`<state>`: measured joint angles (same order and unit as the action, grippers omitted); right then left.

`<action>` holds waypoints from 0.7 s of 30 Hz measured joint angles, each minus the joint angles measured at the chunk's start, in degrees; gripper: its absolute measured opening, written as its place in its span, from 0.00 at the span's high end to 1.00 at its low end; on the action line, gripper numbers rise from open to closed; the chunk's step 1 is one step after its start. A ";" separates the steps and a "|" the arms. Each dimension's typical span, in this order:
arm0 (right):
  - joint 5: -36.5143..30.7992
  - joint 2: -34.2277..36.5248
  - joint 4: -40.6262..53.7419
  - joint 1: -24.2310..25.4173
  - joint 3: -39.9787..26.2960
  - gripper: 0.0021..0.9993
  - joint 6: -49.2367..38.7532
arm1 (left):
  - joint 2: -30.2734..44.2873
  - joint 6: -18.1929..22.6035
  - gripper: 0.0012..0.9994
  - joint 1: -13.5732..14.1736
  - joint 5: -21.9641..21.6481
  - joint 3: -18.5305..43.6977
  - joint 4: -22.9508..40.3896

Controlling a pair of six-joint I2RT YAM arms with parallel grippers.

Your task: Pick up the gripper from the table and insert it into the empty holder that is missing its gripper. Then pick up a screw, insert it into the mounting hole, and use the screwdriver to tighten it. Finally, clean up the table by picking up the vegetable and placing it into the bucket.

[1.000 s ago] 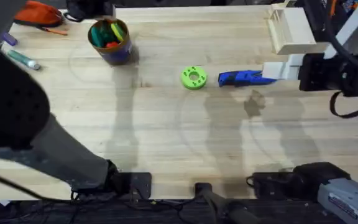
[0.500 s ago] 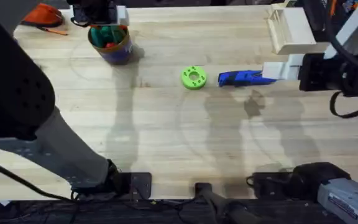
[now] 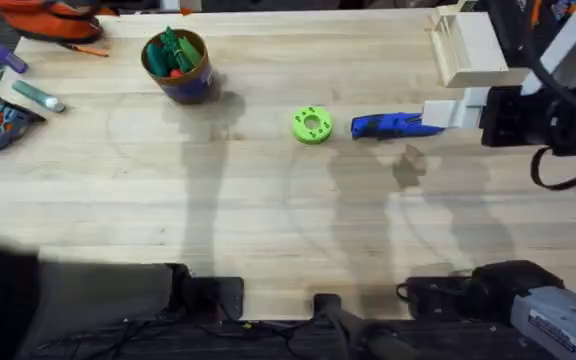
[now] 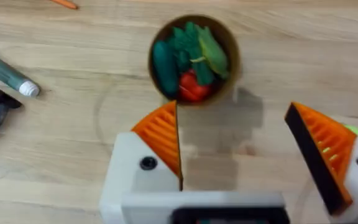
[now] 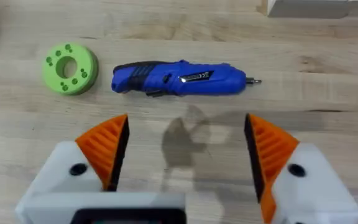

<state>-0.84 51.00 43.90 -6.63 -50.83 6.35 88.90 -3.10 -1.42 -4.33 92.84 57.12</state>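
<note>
Vegetable (image 4: 199, 48): dark green, lying inside the bucket (image 3: 177, 66) among red and green toy pieces, at the far left of the table (image 3: 268, 200); its long axis cannot be told.

Left end effector (image 4: 235, 155): above the bucket, facing down, orange pads spread wide, released, grasping nothing. Left arm in the overhead view: a dark blurred mass at the near left corner.

Screwdriver (image 3: 393, 124): blue, flat on the table, long axis left–right, beside the lime-green disc (image 3: 312, 125). The right wrist view shows its thin bit; overhead hides that end.

Right end effector (image 5: 185, 155): poised over the screwdriver, fingers parted, released.
</note>
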 joint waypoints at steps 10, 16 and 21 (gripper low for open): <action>0.00 -2.71 2.04 0.00 0.00 0.01 0.00 | -17.93 -5.01 0.01 13.26 -1.91 -11.04 2.84; 0.00 -5.11 7.51 0.00 0.00 0.01 0.00 | -27.07 -10.34 0.01 19.03 -2.88 -25.56 2.87; 0.00 -5.16 8.90 0.00 0.00 0.01 0.02 | -33.35 -13.86 0.01 21.29 -3.02 -35.74 1.69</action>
<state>-0.84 45.84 52.80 -6.63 -50.83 6.37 55.56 -16.97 19.88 -7.35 57.09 58.81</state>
